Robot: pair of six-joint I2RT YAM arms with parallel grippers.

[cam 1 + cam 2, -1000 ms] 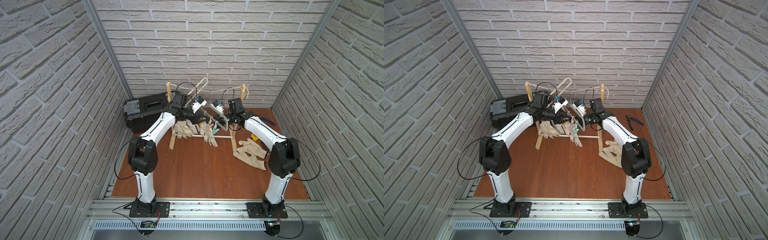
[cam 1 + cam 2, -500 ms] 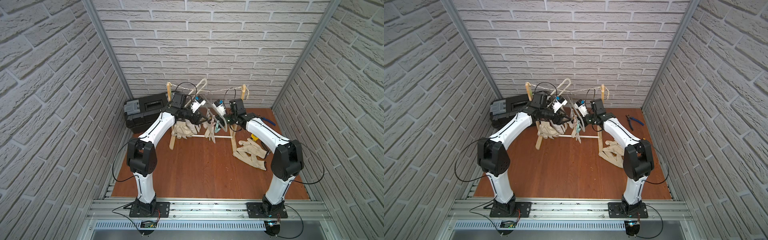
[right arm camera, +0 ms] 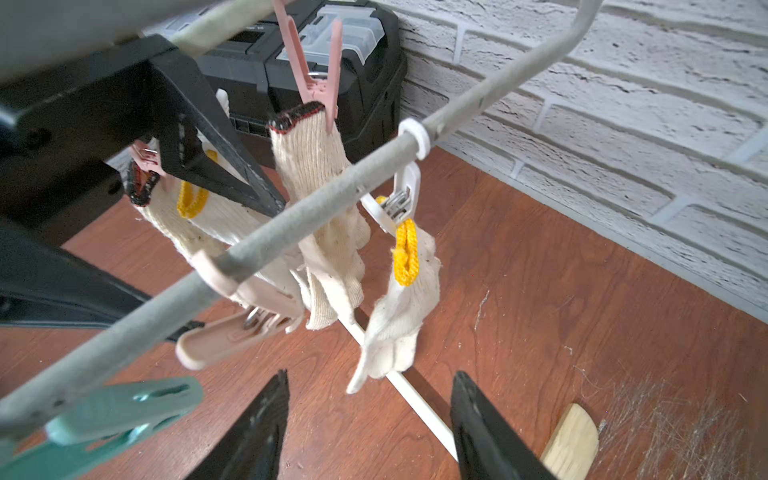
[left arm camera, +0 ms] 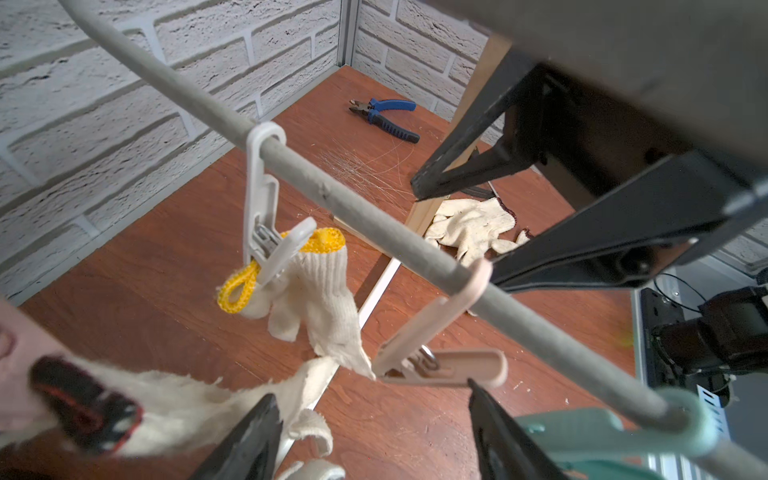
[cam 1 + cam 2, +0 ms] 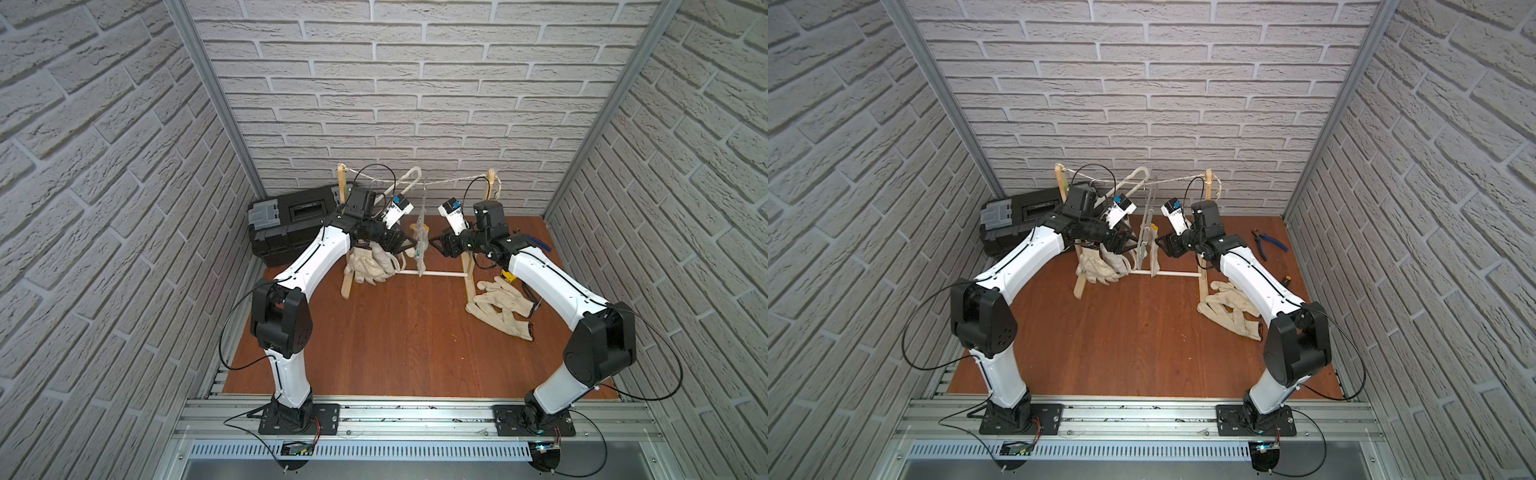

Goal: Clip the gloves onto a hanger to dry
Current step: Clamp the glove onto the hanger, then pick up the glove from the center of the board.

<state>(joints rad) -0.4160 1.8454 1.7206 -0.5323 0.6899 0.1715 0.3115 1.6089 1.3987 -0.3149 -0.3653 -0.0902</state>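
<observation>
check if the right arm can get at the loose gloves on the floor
Probably yes. The loose gloves lie uncovered beside that arm, and the right gripper is open and empty; it would only need to back off from the hanger.

Both arms reach fwd from the front rail: left arm (image 5: 307, 266) and right arm (image 5: 552, 286) w/ elbows up, forearms angling in twd each other. Left gripper (image 5: 409, 246) and right gripper (image 5: 434, 242) face tip to tip, near but apart, approx same height. Wrist cams show both w/ jaws spread wide.
</observation>
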